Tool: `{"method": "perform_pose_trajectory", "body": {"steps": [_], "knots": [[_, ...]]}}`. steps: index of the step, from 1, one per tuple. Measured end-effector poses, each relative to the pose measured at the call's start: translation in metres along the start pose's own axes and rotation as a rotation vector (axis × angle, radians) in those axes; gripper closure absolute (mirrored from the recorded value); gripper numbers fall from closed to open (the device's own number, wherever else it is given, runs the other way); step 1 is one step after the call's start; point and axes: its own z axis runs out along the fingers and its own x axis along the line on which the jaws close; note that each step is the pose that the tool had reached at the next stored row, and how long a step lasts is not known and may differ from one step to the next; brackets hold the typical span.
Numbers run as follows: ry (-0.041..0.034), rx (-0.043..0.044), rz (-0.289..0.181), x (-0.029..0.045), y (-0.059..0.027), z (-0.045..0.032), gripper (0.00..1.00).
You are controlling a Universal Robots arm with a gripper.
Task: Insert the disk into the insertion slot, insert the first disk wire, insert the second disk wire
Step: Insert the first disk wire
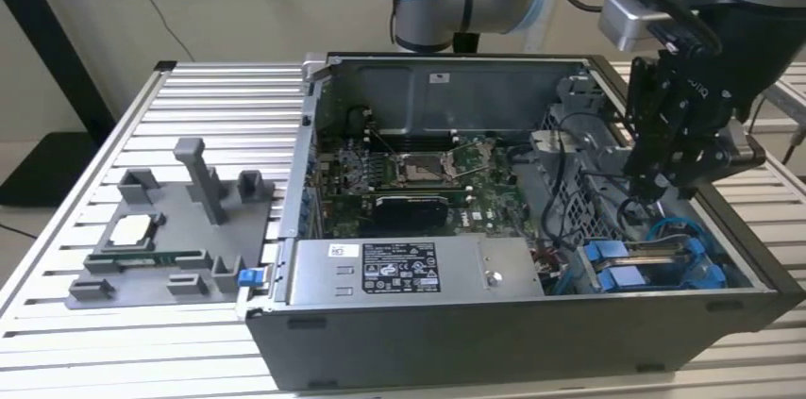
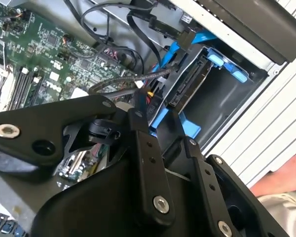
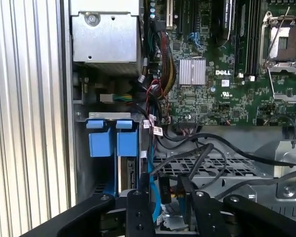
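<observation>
Hovers over the insertion slot [image 1: 636,262] by the computer case's [image 1: 504,328] corner on the exterior view's right, gripper [image 1: 652,190] fingers [image 3: 138,217] spread, clasping nothing; disk [image 2: 190,86] lodged inside.

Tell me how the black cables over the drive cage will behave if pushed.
Probably floppy: the black cables lie in loose curves over the cage. Likely light, since they look thin. They may snag rather than slide, as several cross each other.

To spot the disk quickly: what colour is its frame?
The disk frame is bright blue, clearest in the first wrist view.
</observation>
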Motion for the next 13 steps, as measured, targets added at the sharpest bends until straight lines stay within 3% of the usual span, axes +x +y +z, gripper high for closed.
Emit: {"method": "perform_pose_trajectory", "body": {"steps": [1, 2, 7, 13], "knots": [[-0.0002, 0.0002, -0.001, 0.0003, 0.0002, 0.0004, 0.00], [0.0000, 0.0005, -0.001, 0.0005, 0.0003, 0.0006, 1.00], [-0.0004, 0.0168, -0.001, 0.0008, 0.0011, 0.0027, 1.00], [-0.0002, 0.0171, -0.001, 0.0011, 0.0011, 0.0029, 1.00]]}}
